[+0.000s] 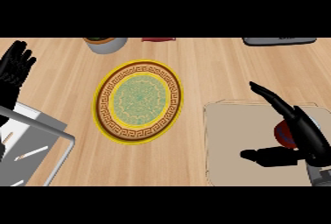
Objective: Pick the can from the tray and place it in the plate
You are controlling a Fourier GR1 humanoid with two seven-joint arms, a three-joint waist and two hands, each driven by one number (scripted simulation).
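No readable text, label, brand or no. anywhere in the head view. The plate (138, 101) carries only a gold key-pattern border w/ a green ornamental centre, no letters; the can (283, 133), mostly hidden behind the right hand (304, 135), shows just red and blue patches, too little to tell any print. The tray (242, 144) surface is plain beige, and the dark-rimmed grey object at the top right edge (279, 41) has dark marks too blurred to read.
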